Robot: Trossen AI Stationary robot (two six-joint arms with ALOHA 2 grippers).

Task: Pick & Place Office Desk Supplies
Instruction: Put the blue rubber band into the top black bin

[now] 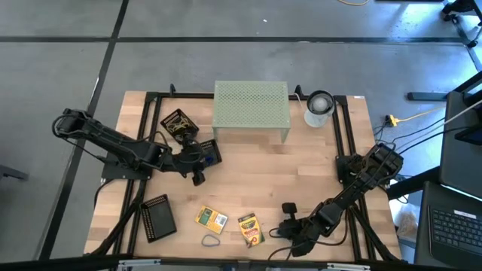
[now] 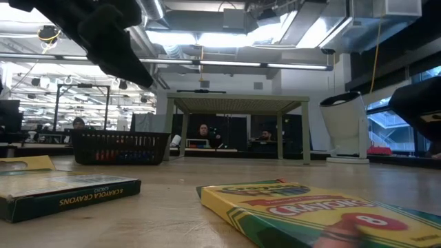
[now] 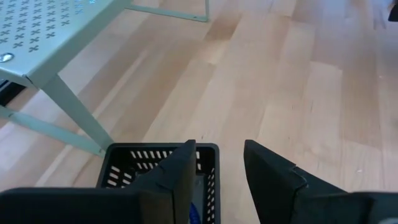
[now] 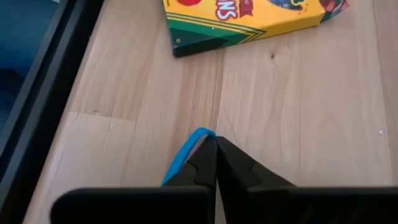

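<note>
Blue rubber band (image 4: 186, 152) sits pinched in your right claw (image 4: 214, 163) at the tabletop's (image 1: 248, 181) lower right, beside a crayon box (image 4: 249, 15). Open that claw next, then carry the band trayward. Left claw (image 3: 217, 180) hangs apart, empty.

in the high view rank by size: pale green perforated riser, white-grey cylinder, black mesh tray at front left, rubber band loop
1. Pale green perforated metal riser
2. Black mesh tray at front left
3. White-grey cylinder, slightly smaller than the tray
4. Rubber band loop
</note>
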